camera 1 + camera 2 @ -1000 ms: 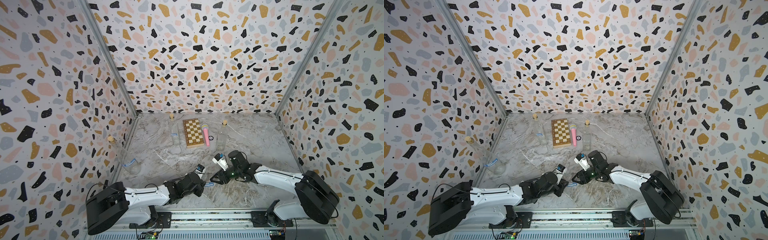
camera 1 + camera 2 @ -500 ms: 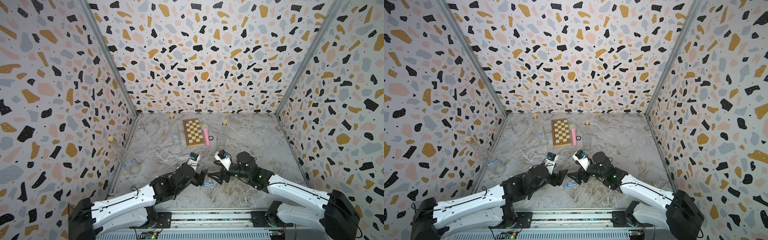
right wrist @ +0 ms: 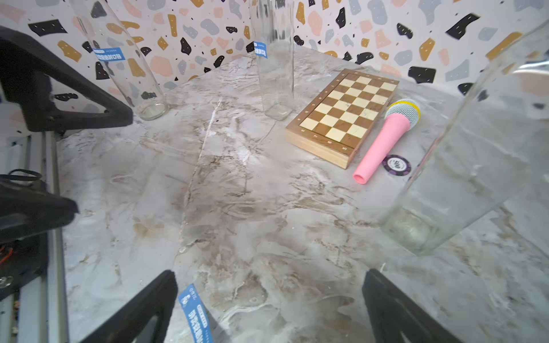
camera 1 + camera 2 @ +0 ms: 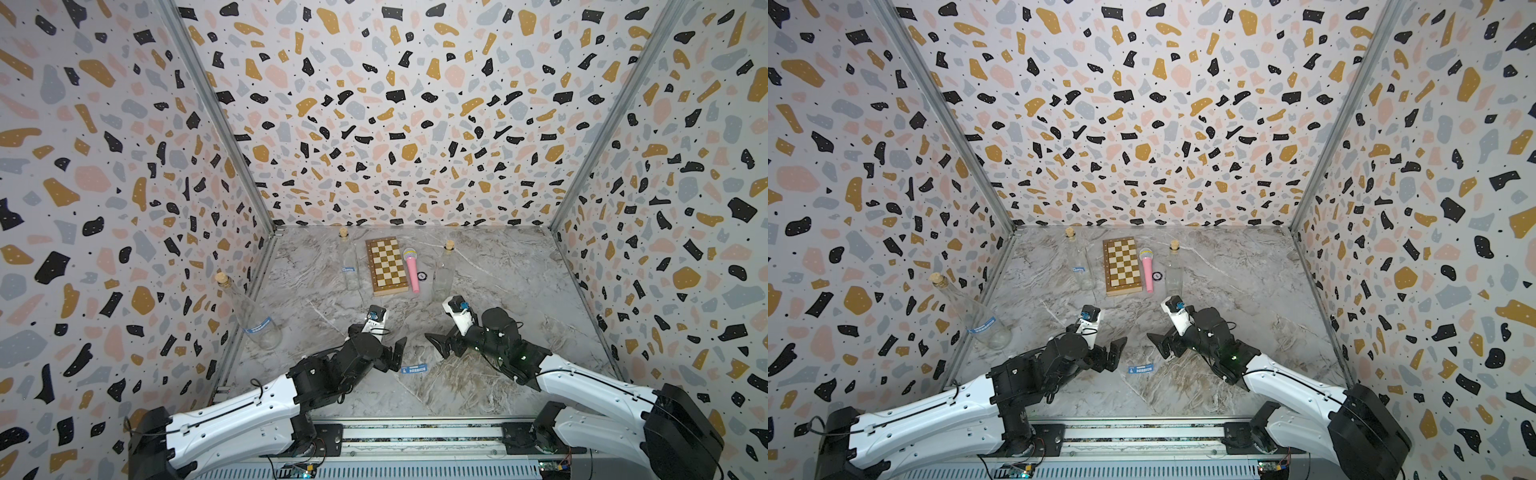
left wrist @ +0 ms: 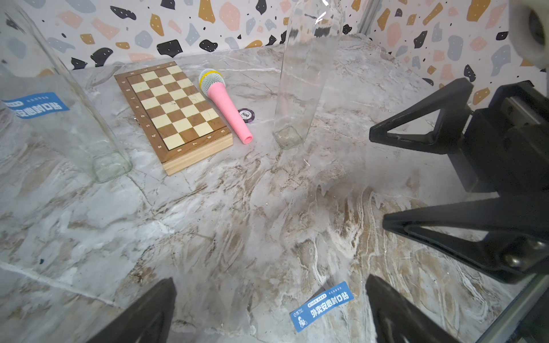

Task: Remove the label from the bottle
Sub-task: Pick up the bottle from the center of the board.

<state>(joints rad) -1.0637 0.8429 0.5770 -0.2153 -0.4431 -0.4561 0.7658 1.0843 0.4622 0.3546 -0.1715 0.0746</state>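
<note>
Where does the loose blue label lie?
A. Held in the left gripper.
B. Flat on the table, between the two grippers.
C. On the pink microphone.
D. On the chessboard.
B: the blue label lies flat on the table, between the open left gripper and the open right gripper, and neither holds it.

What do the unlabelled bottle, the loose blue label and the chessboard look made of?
Unlabelled bottle: clear glass by the look, see-through with bright glints; hard plastic possible. Stopper: cork, tan, matte. Loose label: thin printed sticker, slightly glossy; paper or film, cannot tell. Chessboard: wood, visible grain, satin finish.
</note>
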